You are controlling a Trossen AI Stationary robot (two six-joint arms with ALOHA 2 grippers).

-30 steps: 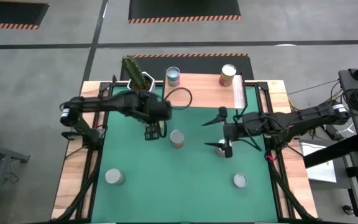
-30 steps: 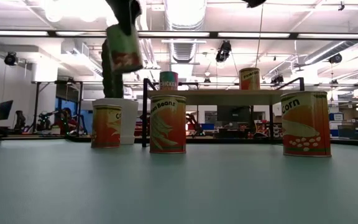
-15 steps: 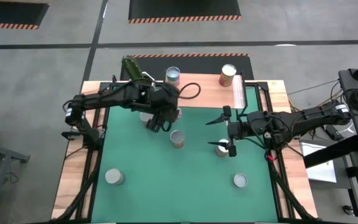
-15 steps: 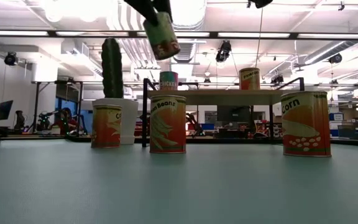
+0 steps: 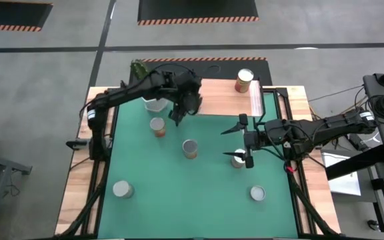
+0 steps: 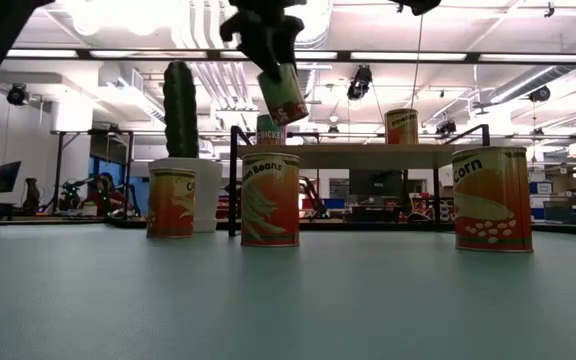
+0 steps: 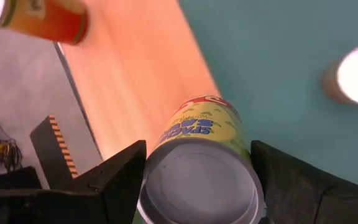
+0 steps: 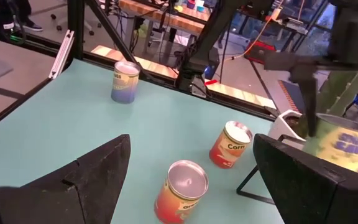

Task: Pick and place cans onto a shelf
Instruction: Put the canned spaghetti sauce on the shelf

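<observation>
My left gripper [image 5: 181, 109] is shut on a green-labelled can [image 6: 281, 92] that hangs tilted in the air at the near edge of the shelf [image 5: 219, 97]. Two more cans show on the shelf, one [image 5: 245, 80] at its right and one [image 6: 271, 128] behind the held can. Other cans stand upright on the green mat: [image 5: 157, 126], [image 5: 190, 148], [image 5: 122, 190], [image 5: 257, 193], and one [image 5: 237, 162] beside my right gripper. My right gripper [image 5: 227, 143] hovers open over the mat's right half and holds nothing. My left gripper pinches the can between its two fingers [image 7: 120, 177], one on each side of the round wall [image 7: 160, 149], close to the end that faces the wrist. The fingers slant down from the table's left. The can is lifted clear, tilted, its other end pointing down.
A white pot [image 6: 206, 195] with a tall green cactus [image 6: 180, 110] stands at the shelf's left end, close under my left arm. The shelf has bare board [image 7: 142, 81] between its two cans. Black frame bars [image 5: 102, 167] run along the mat's left and right sides.
My left gripper has carried the can from above the mat's middle toward the far edge and to the right, up to the shelf. Its wrist has rolled, and the can now leans a little more. It stays lifted clear throughout.
</observation>
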